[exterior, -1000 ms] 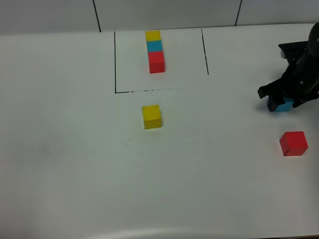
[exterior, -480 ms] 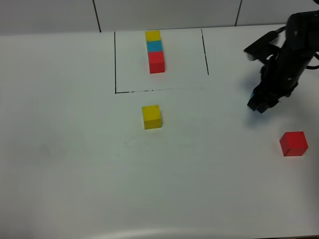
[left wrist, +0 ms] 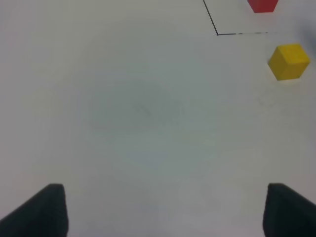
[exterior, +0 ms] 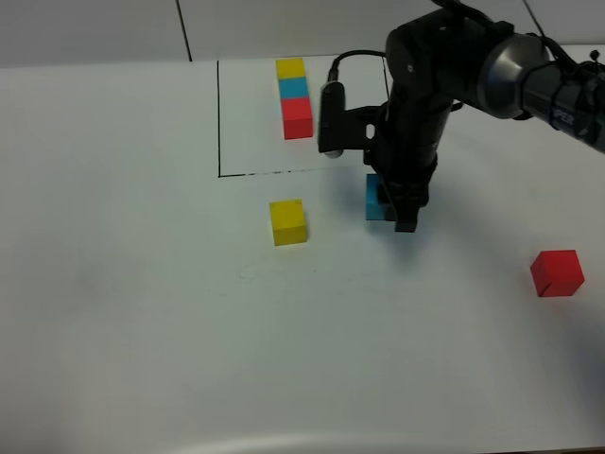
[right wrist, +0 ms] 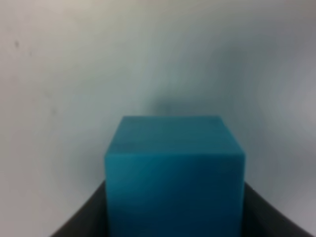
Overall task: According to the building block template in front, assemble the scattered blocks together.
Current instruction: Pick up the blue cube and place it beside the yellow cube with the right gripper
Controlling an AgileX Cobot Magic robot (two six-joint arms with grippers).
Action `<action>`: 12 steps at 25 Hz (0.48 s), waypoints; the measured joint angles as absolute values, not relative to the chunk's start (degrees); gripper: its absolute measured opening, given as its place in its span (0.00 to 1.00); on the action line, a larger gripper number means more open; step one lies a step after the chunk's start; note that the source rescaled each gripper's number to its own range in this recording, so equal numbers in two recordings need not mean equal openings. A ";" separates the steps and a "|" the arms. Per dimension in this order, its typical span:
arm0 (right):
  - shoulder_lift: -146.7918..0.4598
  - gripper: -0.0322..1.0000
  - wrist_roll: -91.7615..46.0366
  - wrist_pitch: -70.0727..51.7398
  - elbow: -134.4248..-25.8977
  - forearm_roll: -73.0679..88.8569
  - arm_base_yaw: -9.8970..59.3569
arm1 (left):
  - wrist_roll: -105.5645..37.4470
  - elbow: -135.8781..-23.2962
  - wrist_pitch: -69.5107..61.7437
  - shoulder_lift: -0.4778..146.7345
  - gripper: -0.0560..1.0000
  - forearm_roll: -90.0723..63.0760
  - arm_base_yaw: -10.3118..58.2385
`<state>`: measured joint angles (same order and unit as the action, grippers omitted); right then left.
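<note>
cyan-blue cube (exterior: 374, 201) half hidden, right gripper (exterior: 396, 210) clamping

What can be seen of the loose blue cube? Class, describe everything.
The blue cube is a small plain cyan-blue block, smooth and matte, level. The right gripper is shut on its sides, dark fingers flanking it. It is right of the yellow cube, apart from it, just outside the black outline. Whether it touches the table is unclear.

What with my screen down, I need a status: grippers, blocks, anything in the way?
Right gripper shut on blue block, right of yellow block. Left gripper open, empty. Red block far right. Nothing between blue and yellow.
</note>
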<state>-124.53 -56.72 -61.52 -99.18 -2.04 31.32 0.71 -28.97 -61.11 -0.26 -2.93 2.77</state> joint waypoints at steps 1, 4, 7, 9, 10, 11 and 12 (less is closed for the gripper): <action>-125.85 0.05 -57.68 -61.99 -100.85 -2.04 31.85 | 0.71 -28.97 -61.11 -0.26 0.85 -2.93 2.77; -129.36 0.05 -60.33 -63.06 -105.87 -0.48 32.43 | 0.71 -28.97 -61.11 -0.26 0.85 -2.93 2.77; -131.96 0.05 -62.49 -64.32 -108.59 1.60 32.50 | 0.71 -28.97 -61.11 -0.26 0.85 -2.93 2.77; -133.30 0.05 -63.02 -64.54 -109.36 2.20 32.67 | 0.71 -28.97 -61.11 -0.26 0.85 -2.93 2.77; -133.71 0.05 -63.03 -64.45 -109.48 2.24 32.80 | 0.71 -28.97 -61.11 -0.26 0.85 -2.93 2.77; -134.04 0.05 -63.03 -64.41 -109.48 2.30 32.87 | 0.71 -28.97 -61.11 -0.26 0.85 -2.93 2.77; -134.36 0.05 -63.03 -64.39 -109.55 2.44 32.93 | 0.71 -28.97 -61.11 -0.26 0.85 -2.93 2.77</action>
<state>-134.36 -63.03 -64.39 -109.55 2.44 32.93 0.71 -28.97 -61.11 -0.26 -2.93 2.77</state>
